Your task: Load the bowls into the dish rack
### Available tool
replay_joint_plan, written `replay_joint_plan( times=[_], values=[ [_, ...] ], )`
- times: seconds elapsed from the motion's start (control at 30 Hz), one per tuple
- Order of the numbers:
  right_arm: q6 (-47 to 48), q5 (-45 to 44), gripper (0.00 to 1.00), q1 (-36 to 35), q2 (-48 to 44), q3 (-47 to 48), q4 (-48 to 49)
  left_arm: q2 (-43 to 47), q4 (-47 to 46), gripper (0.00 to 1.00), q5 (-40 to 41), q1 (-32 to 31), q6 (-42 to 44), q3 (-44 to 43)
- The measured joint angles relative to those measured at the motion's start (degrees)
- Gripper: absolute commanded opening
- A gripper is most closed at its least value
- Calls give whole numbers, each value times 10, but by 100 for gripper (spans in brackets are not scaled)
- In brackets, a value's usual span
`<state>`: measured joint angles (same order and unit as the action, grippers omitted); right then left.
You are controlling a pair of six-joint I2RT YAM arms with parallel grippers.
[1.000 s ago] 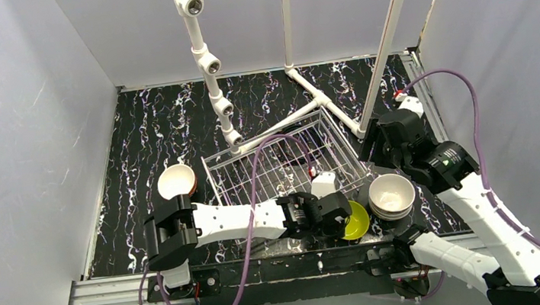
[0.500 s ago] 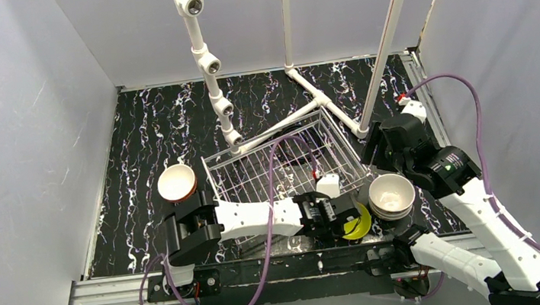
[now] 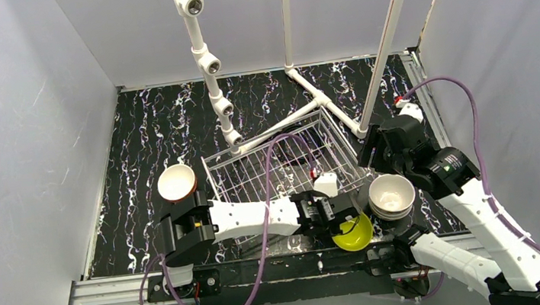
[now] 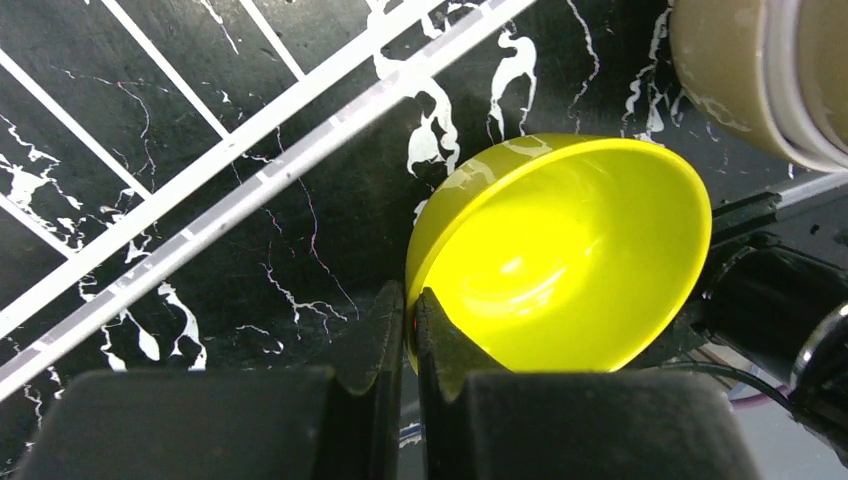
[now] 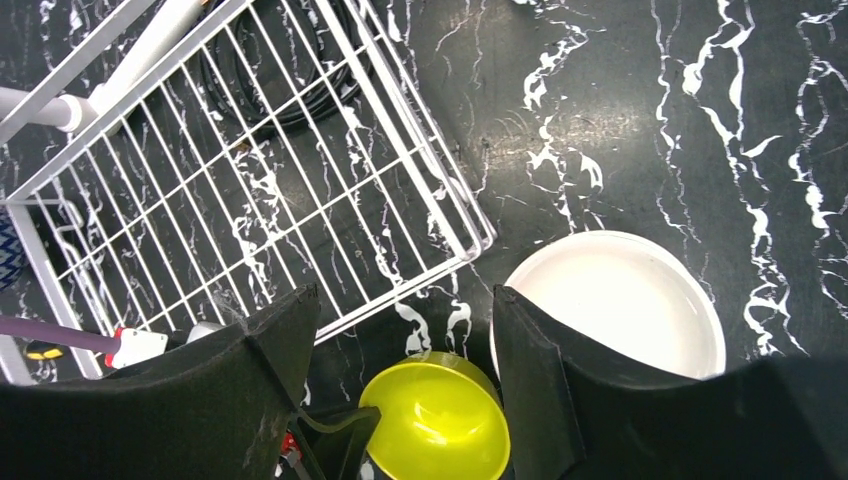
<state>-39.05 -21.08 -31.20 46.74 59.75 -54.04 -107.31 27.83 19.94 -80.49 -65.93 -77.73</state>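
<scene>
The yellow-green bowl (image 3: pixel 353 233) (image 4: pixel 560 260) (image 5: pixel 440 425) sits tilted near the table's front edge, just in front of the dish rack's (image 3: pixel 283 159) near corner. My left gripper (image 3: pixel 338 221) (image 4: pixel 408 300) is shut on its left rim, one finger inside and one outside. To the right stands a stack of bowls with a white bowl (image 3: pixel 391 192) (image 5: pixel 620 300) on top and a tan bowl (image 4: pixel 740 70) under it. My right gripper (image 3: pixel 376 157) (image 5: pixel 400 300) hangs open above the rack's corner and the stack, holding nothing. An orange bowl (image 3: pixel 177 182) with a white inside sits left of the rack.
The white pipe frame (image 3: pixel 206 60) rises behind and beside the rack, with a leg along its right side. A purple cable (image 3: pixel 262 176) loops from the left arm over the rack. The rack's wire rim (image 5: pixel 415 120) (image 4: pixel 300 140) lies close to the yellow-green bowl.
My left gripper has closed onto the yellow-green bowl's rim, and the bowl has shifted toward the table's front edge. The right gripper has barely moved.
</scene>
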Motion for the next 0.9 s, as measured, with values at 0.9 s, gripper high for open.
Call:
replay_joint_plan(
  times=[0.9],
  values=[
    [27,157,90,0,-46,35,218,241,53,0,-193,201,220,-44]
  ],
)
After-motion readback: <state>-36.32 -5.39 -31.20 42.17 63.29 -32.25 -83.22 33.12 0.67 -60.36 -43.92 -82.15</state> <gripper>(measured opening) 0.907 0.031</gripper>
